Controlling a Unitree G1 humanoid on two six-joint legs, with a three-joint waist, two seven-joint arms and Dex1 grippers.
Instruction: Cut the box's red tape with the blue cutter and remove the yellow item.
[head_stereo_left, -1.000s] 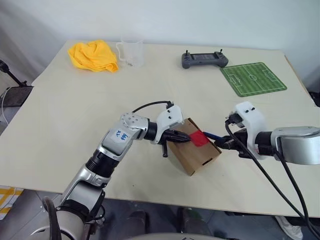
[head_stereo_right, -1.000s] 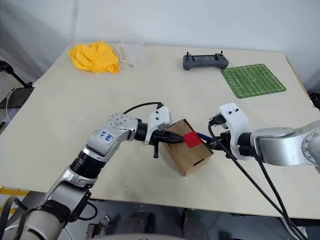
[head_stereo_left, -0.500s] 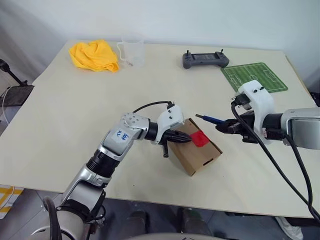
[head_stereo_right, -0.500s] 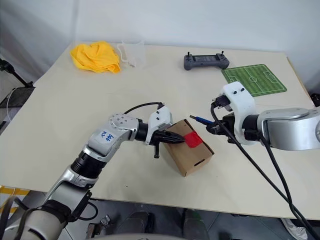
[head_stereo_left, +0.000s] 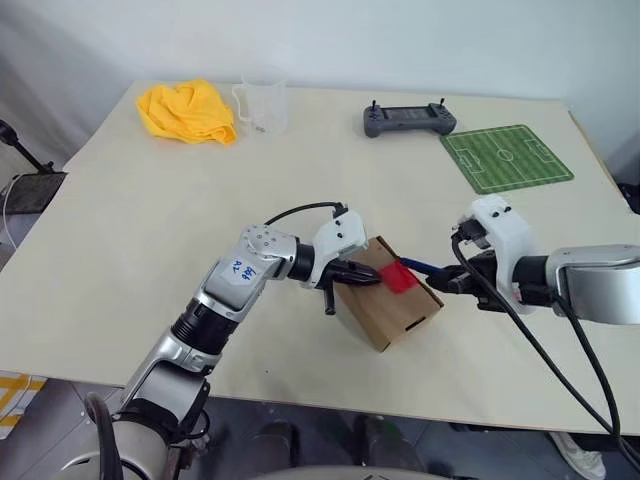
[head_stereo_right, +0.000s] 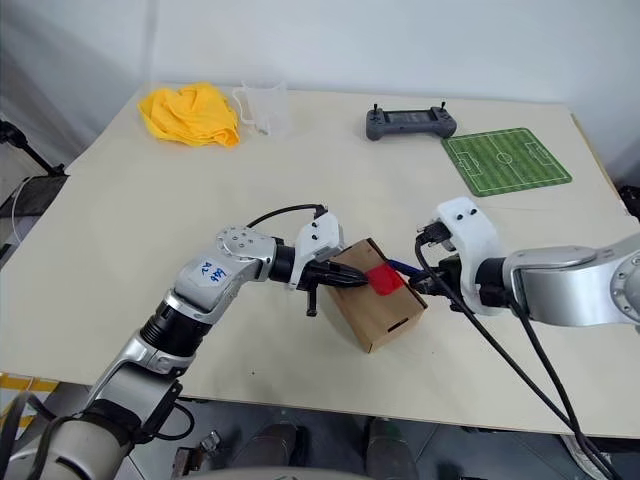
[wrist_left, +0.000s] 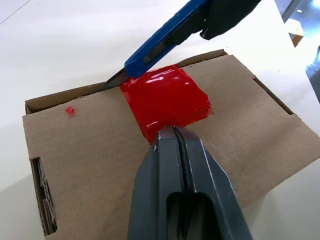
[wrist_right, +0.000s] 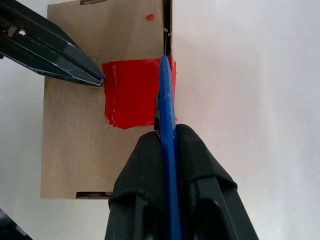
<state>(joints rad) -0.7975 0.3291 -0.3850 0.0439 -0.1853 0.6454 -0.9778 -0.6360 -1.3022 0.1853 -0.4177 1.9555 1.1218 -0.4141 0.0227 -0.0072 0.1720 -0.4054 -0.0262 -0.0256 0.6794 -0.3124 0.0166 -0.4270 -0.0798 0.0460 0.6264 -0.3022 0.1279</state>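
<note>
The brown box lies closed near the table's front edge, with the red tape across its flap seam. My left gripper is shut, and its tips rest on the box top at the tape's near edge. From the right, my right gripper is shut on the blue cutter. The cutter's dark blade sits at the flap seam on the tape's far edge. The right wrist view shows the cutter lying along that edge of the tape. The yellow item is in view.
At the back of the table are a crumpled yellow cloth, a clear plastic cup, a grey controller and a green pitch-patterned mat. The tabletop lies bare left of the box.
Half a second ago my right gripper held the cutter raised up and away from the box. It has come back down with the blade at the tape. The left gripper and box stayed put.
</note>
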